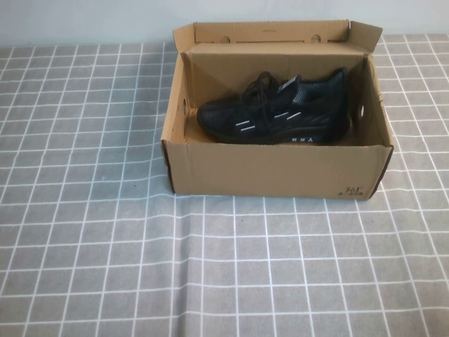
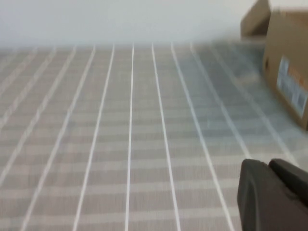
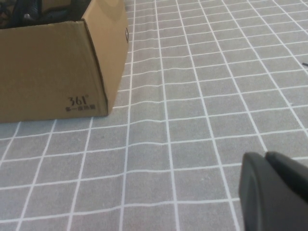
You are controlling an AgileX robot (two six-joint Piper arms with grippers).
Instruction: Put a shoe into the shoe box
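The black knit shoe [image 1: 275, 107] stands on its sole inside the open brown shoe box [image 1: 277, 170], toe toward the left wall, white dashes showing. The box's flap lid stands up at the back. Neither arm appears in the high view. In the left wrist view my left gripper [image 2: 268, 165] is shut and empty, low over the cloth, with a side of the shoe box [image 2: 288, 72] off to one side. In the right wrist view my right gripper [image 3: 263, 157] is shut and empty, hovering over the cloth away from the shoe box corner [image 3: 57, 72] with its "361" print.
A grey tablecloth with a white grid [image 1: 105, 232] covers the whole table. A pale wall runs behind the box. A white label [image 2: 291, 89] sits on the box side facing the left gripper.
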